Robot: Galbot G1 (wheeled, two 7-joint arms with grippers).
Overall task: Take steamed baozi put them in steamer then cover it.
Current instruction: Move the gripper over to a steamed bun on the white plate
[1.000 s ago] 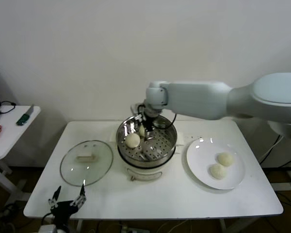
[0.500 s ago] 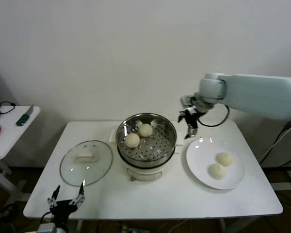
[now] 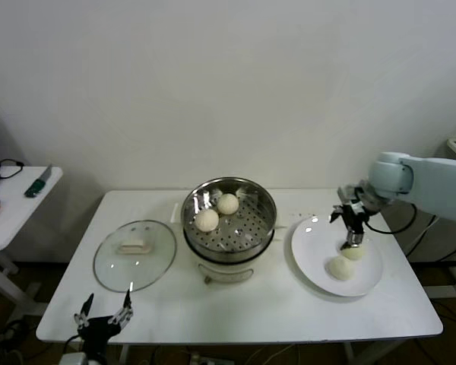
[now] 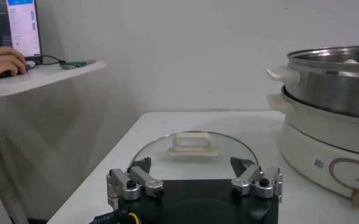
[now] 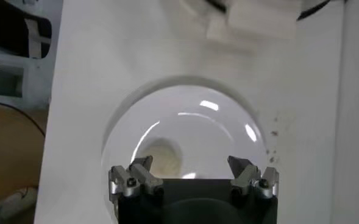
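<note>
Right gripper (image 3: 353,242): over the white plate (image 3: 368,277), directly above the far bun; fingers (image 5: 136,172) spread wide in the wrist view, nothing between them, contact with the bun below not discernible.
Left gripper (image 3: 105,315): parked low at the table's (image 3: 243,315) near-left edge, fingers (image 4: 250,173) wide apart, empty, aimed at the lid.
Steamed baozi: two inside the steamer (image 3: 229,220), one (image 3: 207,220) nearer front-left, one (image 3: 228,203) toward the back; two on the plate, far one (image 3: 356,252) under the right gripper, near one (image 3: 339,268) just beside it.
Cover (image 3: 134,255): flat on the table left of the steamer, handle up, apart from the pot.
Side table (image 3: 15,205): off to the left, separate.
</note>
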